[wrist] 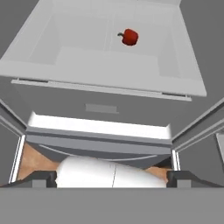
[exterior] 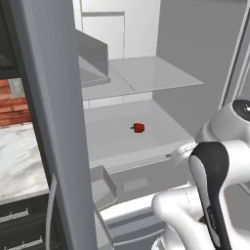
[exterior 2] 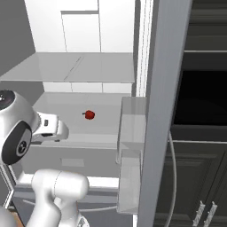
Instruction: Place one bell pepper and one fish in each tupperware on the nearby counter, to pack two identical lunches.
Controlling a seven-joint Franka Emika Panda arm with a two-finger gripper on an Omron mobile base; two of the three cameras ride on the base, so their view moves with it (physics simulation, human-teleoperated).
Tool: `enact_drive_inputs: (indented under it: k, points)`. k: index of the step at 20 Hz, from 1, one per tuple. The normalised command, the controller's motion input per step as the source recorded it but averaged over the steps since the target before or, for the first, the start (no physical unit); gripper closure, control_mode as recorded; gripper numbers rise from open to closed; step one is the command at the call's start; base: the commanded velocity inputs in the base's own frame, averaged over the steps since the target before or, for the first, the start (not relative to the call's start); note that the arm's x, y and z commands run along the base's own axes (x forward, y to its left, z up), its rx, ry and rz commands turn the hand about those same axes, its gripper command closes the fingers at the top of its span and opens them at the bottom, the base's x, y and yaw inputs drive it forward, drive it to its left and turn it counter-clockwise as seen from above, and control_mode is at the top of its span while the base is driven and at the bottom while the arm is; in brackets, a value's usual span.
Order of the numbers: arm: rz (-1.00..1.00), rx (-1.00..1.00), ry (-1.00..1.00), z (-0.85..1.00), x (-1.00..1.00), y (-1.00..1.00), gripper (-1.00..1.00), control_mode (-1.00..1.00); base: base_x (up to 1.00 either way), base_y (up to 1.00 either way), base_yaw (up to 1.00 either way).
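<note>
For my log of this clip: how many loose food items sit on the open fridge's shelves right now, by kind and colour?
Red bell pepper: 1, lying on the lower grey shelf
Fish: 0 on the shelves in these views
Total: 1

Glossy red pepper (exterior: 139, 128), matt grey shelf (exterior: 107, 132)

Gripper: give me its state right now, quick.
Gripper: open, jaws spread wide, holding nothing; the red bell pepper lies apart on the fridge shelf.
</note>
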Motion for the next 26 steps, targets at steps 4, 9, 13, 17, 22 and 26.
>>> enact_drive_inputs:
  k: [4,9,13,17,22,26]
  points:
    - [0.04,0.0,-0.25,-0.71,0.39,0.0,-1.0,-1.0,0.0,0.0,0.0]
    - [0.0,0.0,-0.25,-0.43,0.5,0.0,-1.0,-1.0,0.0,0.0,0.0]
    - [0.0,0.0,-0.2,-0.39,0.56,0.0,-1.0,-1.0,0.0,0.0,0.0]
    - [0.0,0.0,-0.12,-0.42,0.52,0.0,-1.0,-1.0,0.0,0.0,0.0]
    - [0.0,0.02,-0.05,-0.46,0.43,0.0,-1.0,-1.0,0.0,0.0,0.0]
    - [0.0,0.05,0.0,-0.27,0.34,0.0,-1.0,-1.0,0.0,0.0,0.0]
